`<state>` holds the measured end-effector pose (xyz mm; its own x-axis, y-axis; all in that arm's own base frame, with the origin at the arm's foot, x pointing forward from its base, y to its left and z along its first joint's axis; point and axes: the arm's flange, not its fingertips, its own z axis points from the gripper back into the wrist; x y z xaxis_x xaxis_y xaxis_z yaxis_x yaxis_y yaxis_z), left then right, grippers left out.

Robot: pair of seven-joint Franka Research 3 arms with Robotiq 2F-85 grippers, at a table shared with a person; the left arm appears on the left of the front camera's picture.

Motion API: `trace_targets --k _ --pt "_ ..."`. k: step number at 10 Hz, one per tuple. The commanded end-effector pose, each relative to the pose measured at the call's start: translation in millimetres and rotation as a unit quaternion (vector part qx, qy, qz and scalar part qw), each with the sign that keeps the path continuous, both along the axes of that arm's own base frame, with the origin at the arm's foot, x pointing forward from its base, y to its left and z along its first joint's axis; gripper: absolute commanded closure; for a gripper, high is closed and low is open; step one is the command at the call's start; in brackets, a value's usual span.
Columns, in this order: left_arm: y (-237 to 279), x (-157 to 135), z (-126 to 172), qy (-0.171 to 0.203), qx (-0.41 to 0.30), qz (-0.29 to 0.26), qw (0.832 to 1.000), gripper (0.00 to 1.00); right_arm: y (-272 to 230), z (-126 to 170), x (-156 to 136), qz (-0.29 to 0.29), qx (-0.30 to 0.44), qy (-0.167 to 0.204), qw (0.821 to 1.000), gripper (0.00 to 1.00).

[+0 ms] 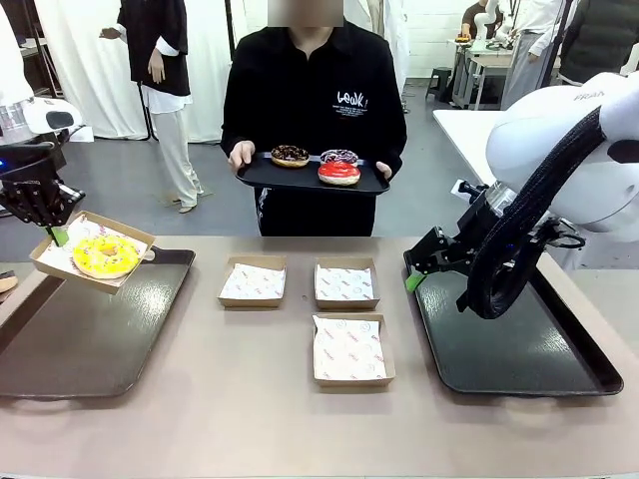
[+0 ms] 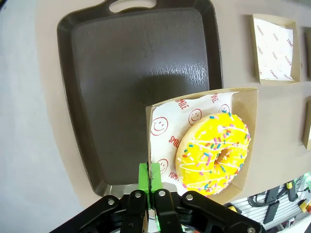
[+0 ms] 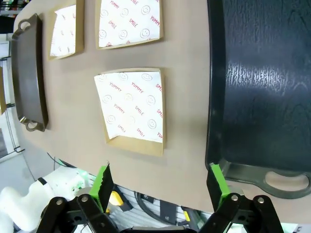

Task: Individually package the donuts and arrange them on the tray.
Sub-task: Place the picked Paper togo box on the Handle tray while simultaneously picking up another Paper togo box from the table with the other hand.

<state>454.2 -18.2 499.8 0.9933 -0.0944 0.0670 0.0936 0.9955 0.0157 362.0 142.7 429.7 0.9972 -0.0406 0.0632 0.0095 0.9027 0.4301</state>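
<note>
Left claw [image 1: 55, 235] holds the boxed yellow donut [image 1: 105, 255] over the left tray [image 1: 90, 344].
Front: the claw is clamped on the box [image 1: 137, 240] corner. A person holds a black tray [image 1: 262, 176] with three donuts [image 1: 339, 173]. The right claw [image 1: 412, 277] is over the right tray [image 1: 519, 354]. Left wrist: pads pinch the box rim. Right wrist: fingers are spread wide above the desk [image 3: 184, 97].

- The left tray [image 1: 80, 349] under the yellow donut [image 1: 105, 255] runs off the front view's left edge.
- The yellow donut's box [image 2: 250, 111] has part of its left edge hidden behind the left gripper [image 2: 151, 170].
- Far beyond the yellow donut, the purple-brown donut [image 1: 339, 156] sits partly hidden behind the red donut [image 1: 339, 174].
- Across the table from the yellow donut, the right arm [image 1: 559, 130] covers part of the right tray [image 1: 539, 369].
</note>
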Motion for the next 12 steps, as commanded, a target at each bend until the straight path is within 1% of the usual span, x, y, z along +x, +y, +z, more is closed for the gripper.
trace_targets --k 1,2,3,4,8,11,12 --pt "0 0 0 0.0 0.0 0.0 1.0 0.99 12 -14 -2 -0.028 -0.052 -0.009 0.998 0.0" --pt "4 -8 -3 -0.001 0.007 0.006 1.0 0.99 29 -28 -3 -0.053 -0.089 -0.014 0.995 0.0" --pt "9 -23 -3 -0.009 0.008 0.023 1.0 0.99 50 -41 -4 -0.062 -0.116 -0.011 0.991 0.0" --pt "14 -37 -3 -0.015 0.01 0.03 0.999 0.99 67 -53 -2 -0.06 -0.13 0.0 0.99 0.0" --pt "34 -77 -30 0.008 -0.008 0.04 0.999 0.99 106 -104 18 -0.1 -0.166 0.015 0.981 0.0" --pt "44 -81 -53 0.024 -0.015 0.045 0.999 0.99 118 -126 16 -0.107 -0.185 0.018 0.977 0.0" --pt "44 -82 -59 0.022 -0.014 0.043 0.999 0.99 120 -130 14 -0.108 -0.19 0.018 0.976 0.0"
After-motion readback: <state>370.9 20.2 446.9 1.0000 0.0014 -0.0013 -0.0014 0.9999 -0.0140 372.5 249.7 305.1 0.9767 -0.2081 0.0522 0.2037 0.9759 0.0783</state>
